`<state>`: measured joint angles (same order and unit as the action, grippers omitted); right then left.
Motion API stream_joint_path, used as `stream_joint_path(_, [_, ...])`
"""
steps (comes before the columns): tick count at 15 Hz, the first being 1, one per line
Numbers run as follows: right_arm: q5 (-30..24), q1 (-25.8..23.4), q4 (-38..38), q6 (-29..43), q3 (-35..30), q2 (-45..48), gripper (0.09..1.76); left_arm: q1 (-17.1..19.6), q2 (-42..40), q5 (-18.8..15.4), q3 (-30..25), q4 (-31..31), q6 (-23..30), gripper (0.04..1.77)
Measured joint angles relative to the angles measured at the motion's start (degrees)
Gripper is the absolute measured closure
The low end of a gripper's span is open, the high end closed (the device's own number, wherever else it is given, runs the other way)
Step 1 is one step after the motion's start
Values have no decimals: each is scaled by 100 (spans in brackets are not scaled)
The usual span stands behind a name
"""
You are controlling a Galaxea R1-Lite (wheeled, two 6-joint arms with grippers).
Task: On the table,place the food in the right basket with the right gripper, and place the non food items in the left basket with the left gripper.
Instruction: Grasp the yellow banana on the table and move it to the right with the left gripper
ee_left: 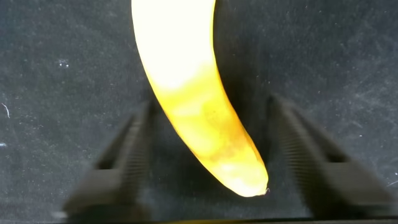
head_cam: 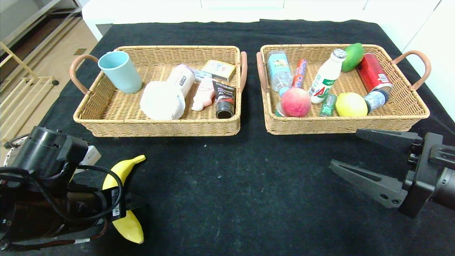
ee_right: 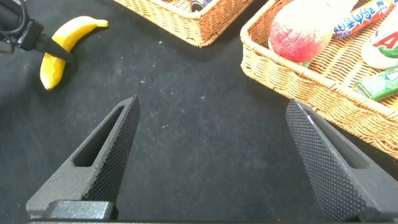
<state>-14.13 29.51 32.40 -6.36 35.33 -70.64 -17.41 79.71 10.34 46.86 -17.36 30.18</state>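
A table (head_cam: 227,185) covered in black cloth is seen from above, with two wicker baskets set side by side at its far half. The left gripper (ee_left: 208,168) is lowered over a yellow banana (ee_left: 193,93) that lies on the cloth at the near left, well short of the baskets. Its two fingers (ee_left: 118,168) are spread, one on each side of the fruit near one tip, with a gap seen between each finger and the peel; nothing is grasped. In the head view most of this claw is hidden by its own wrist and cables, and the banana's two ends are seen poking out beyond it.

The right gripper (head_cam: 359,153) is held above bare cloth at the near right, just in front of the right basket (head_cam: 341,124). Its jaws are spread wide and nothing is held between them. Just beyond its fingertips, inside that basket, a pink-red peach (head_cam: 296,102) and a yellow lemon (head_cam: 351,104) are lying near the front wall, among bottles, a red can and a green mango (head_cam: 352,56) at the far side.

Across from the left claw, in the left basket (head_cam: 156,124), a white round container (head_cam: 161,101), a pale pink bottle (head_cam: 203,94) and a black-and-red tube (head_cam: 224,99) are lying together, with a blue cup (head_cam: 120,71) standing in the far corner.
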Motion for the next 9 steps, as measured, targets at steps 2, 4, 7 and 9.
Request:
stream_joint_path(2, [0, 4, 1, -2, 0, 2, 14, 0, 20, 0, -1, -2, -9, 79])
stream_joint_path(4, [-1, 6, 1, -7, 2, 9, 14, 0, 30, 2, 0, 0, -11, 100])
stream_joint_path(7, [-1, 9, 0, -7, 0, 11, 14, 0, 60, -1, 0, 5, -6, 114])
stream_joint_path(9, [-1, 9, 1, -7, 0, 13, 14, -1, 88, -4, 2, 6, 2, 114])
